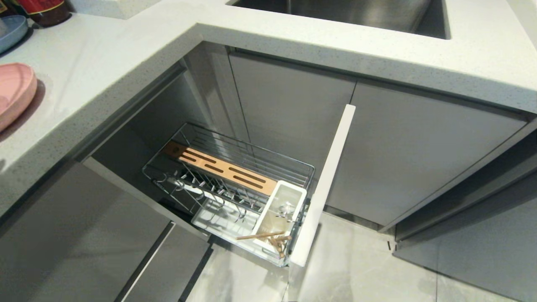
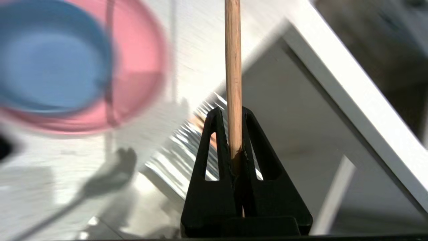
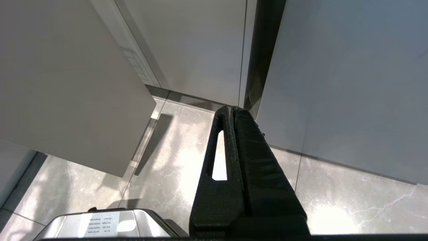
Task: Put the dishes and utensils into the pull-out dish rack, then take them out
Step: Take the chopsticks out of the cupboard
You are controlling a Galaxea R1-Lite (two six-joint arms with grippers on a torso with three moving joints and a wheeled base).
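Left gripper (image 2: 230, 110): jaws clamped on one wooden chopstick (image 2: 233, 67), shaft pinched low and projecting straight out past the fingertips, a hold that suits a lengthwise carry. Beyond it, to one side, the blue bowl (image 2: 50, 63) sits in the pink plate (image 2: 140, 77) on the counter; the pull-out dish rack (image 1: 235, 184) stands open, another chopstick (image 1: 260, 236) lying in its utensil box (image 1: 279, 218). Right gripper (image 3: 232, 108): closed, empty, parked over the floor.

Left gripper (image 2: 234, 134) clamped on an upright chopstick (image 2: 233, 67), blue bowl (image 2: 50, 63) sitting in pink plate (image 2: 143, 77) on the counter (image 2: 197, 43) beyond.
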